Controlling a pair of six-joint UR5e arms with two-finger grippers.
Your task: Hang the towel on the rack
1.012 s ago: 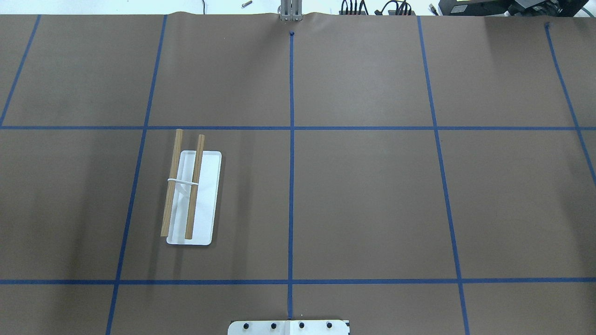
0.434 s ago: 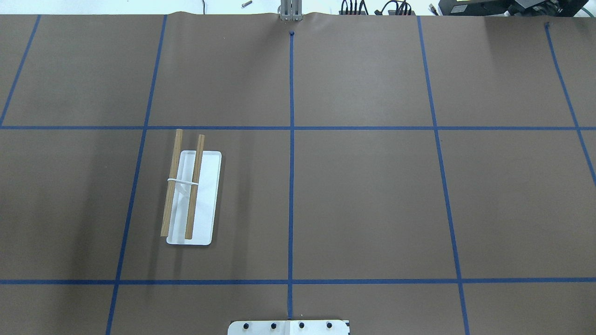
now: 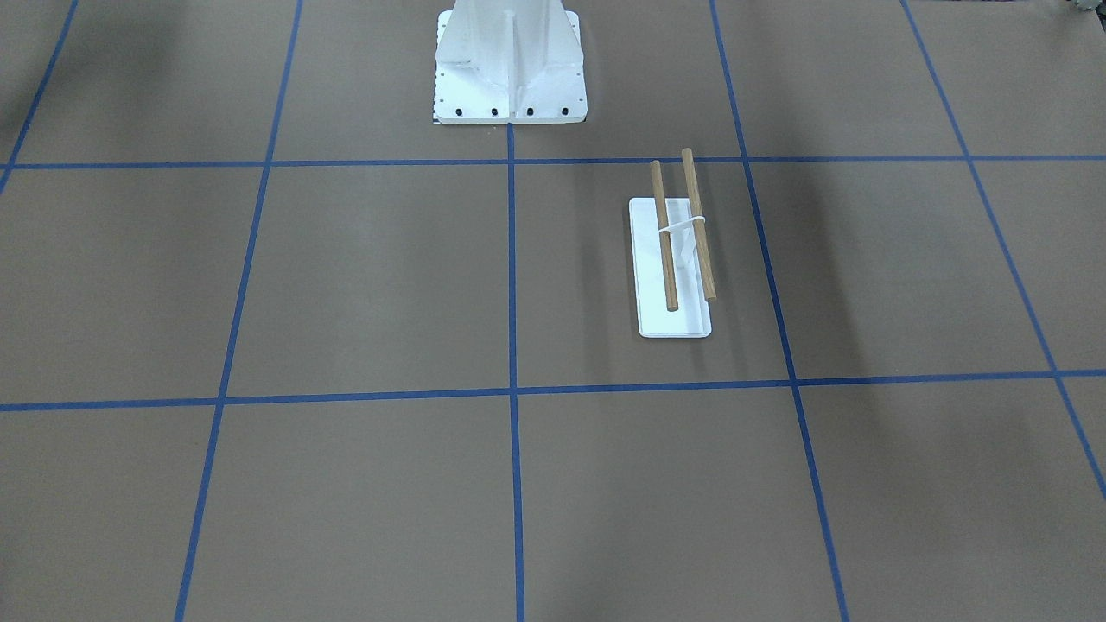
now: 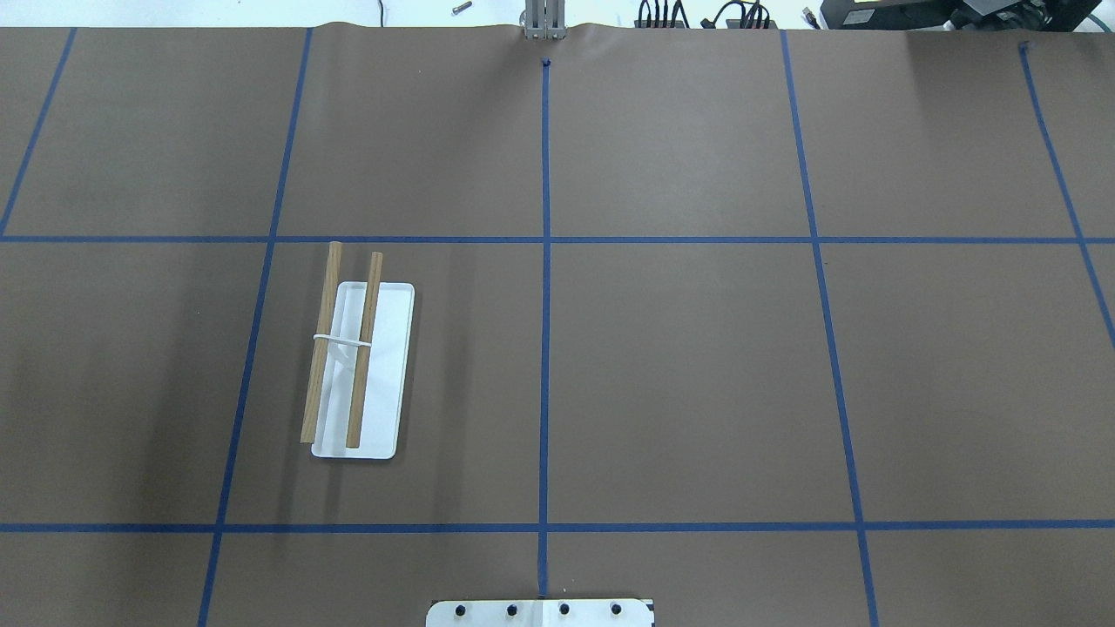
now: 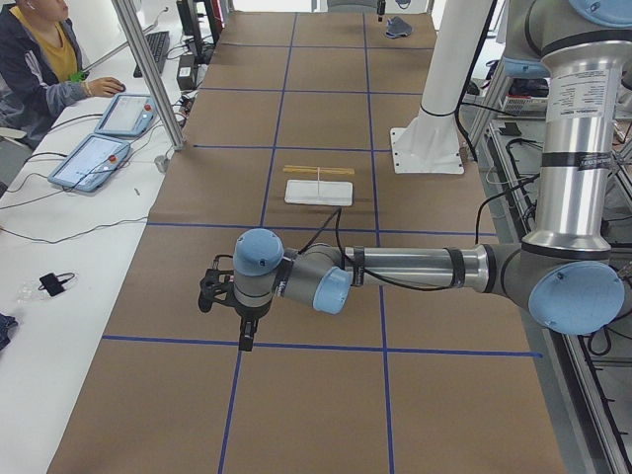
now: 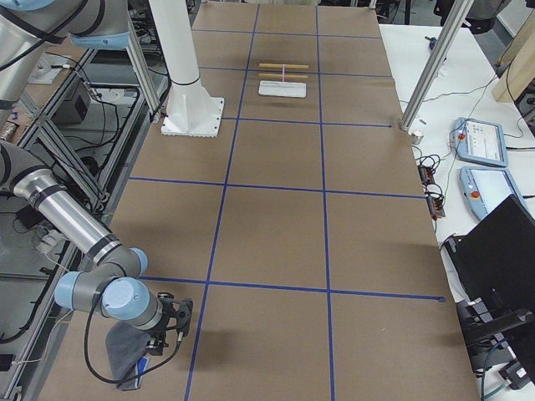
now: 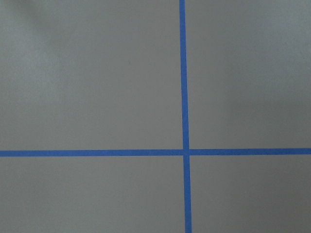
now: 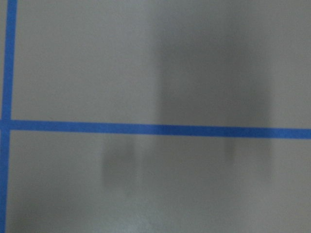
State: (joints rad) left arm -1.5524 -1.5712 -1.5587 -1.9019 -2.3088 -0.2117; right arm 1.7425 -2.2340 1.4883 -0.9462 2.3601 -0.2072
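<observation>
The rack (image 4: 388, 366) stands left of centre in the overhead view, a flat white base with two parallel wooden rods (image 4: 366, 348) above it; it also shows in the front view (image 3: 652, 285). The rods are bare. The towel (image 6: 124, 347), dark grey with a bit of blue, shows only in the side views, at the table's right end beside my right gripper (image 6: 171, 322). That gripper is open and does not hold it. My left gripper (image 5: 245, 331) hangs over the table's left end, well away from the rack; I cannot tell if it is open or shut.
The large white bolted pedestal (image 3: 510, 60) stands at the robot's side of the table. Blue tape lines cross the brown table cover. An operator (image 5: 35, 59) sits beside the table with two tablets (image 5: 99, 158).
</observation>
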